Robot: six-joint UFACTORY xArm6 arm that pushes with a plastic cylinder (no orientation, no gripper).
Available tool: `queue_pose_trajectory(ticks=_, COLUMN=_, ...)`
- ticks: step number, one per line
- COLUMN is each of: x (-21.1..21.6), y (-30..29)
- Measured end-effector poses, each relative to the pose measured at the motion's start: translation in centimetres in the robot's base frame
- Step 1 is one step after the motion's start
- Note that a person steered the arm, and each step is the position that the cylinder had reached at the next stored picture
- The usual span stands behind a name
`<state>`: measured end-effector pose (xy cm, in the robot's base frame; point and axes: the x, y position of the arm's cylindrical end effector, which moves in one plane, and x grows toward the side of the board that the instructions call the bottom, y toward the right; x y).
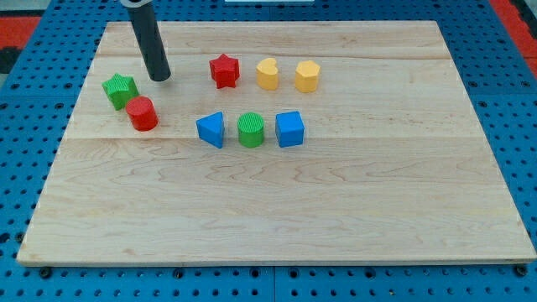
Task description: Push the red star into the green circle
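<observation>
Eight blocks on a light wooden surface (277, 210), which sits on a blue pegboard (25, 126). All blocks lie in the upper half of the surface, in two loose rows.

Upper row, from the view's left: red star (224, 70), then a yellow heart (267, 73), then a yellow hexagon-like block (307, 75). The two yellow ones are just beside each other, not touching. Red star is near the heart, small gap between.

Lower row, from the view's left: blue triangle (211, 129), green circle (250, 129), blue cube (289, 128). Green circle sits between the two blue blocks, very close to both; cannot tell if it touches them. Green circle is below and slightly to the view's right of the red star, clearly apart from it.

Far on the view's left: green star (120, 89) and a red cylinder (143, 113), the cylinder to the lower right of the green star, the two touching or nearly so.

Dark rod comes down from the view's top edge, slightly tilted. My tip (159, 78) rests on the surface just to the upper right of the green star, above the red cylinder, and to the view's left of the red star with a clear gap of bare wood between. Tip touches no block.

No hand on this arm, only the rod, so nothing to spread or pinch.

Red star is upright on its flat face, not in contact with the green circle.
</observation>
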<state>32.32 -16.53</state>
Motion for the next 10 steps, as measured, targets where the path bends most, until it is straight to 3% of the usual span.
queue_pose_trajectory(ticks=10, x=-0.97, y=0.23)
